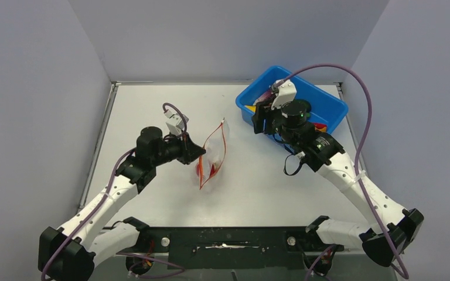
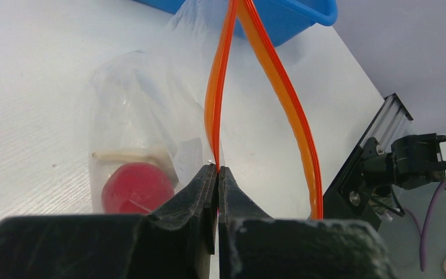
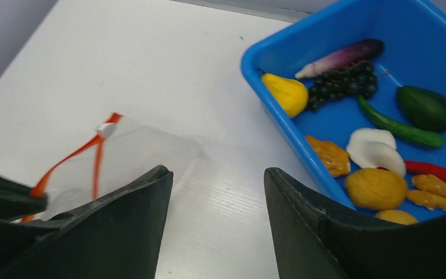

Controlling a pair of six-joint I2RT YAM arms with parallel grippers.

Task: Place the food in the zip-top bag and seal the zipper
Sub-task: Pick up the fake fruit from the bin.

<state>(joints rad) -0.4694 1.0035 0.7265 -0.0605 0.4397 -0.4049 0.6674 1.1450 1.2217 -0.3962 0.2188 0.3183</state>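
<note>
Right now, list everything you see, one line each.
table: one, white, under everything
bag: one, clear, mid-table
zipper strip: one, orange-red, bag's mouth
ball: one, red, inside bag
tub: one, blue, far right
eggplant: one, purple, in tub
grapes: one bunch, dark, in tub
pear: one, yellow, in tub
vegetables: two, green, in tub
piece: one, white, in tub
pepper: one, red, in tub
lumps: four, orange-yellow, in tub
left hand: one, black, shut on zipper strip
right hand: one, black, open, beside tub

Left pincer (image 2: pixel 218 170) is clamped tight, while right pincer (image 3: pixel 218 174) gapes on its outstretched arm.
</note>
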